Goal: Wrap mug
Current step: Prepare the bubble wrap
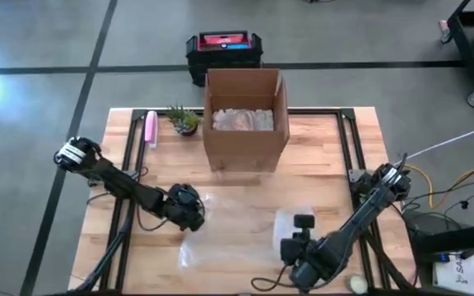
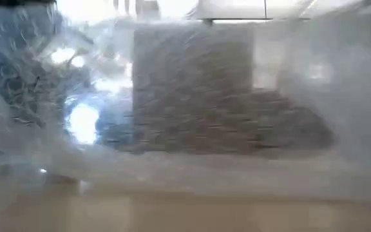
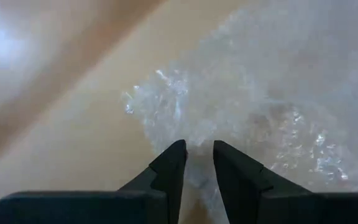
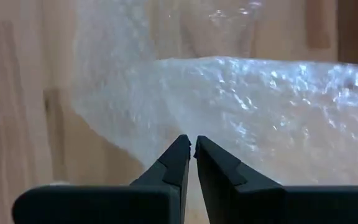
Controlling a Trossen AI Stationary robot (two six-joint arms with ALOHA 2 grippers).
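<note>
On the wooden table (image 1: 319, 140), front half, a sheet of clear bubble wrap (image 1: 237, 226) lies spread between the two arms. Left gripper (image 1: 194, 215) low at the sheet's left edge; wrist view shows its jaws slightly apart with wrap between the tips. Right gripper (image 1: 296, 247) at the sheet's right side, jaws nearly together on a raised fold of wrap (image 4: 253, 93). Mug not clearly visible; cannot tell where it sits. Open cardboard box (image 1: 245, 119) stands at table's back centre, small potted plant (image 1: 185, 121) and pink object (image 1: 151, 128) to its left. Low view veiled by wrap.
</note>
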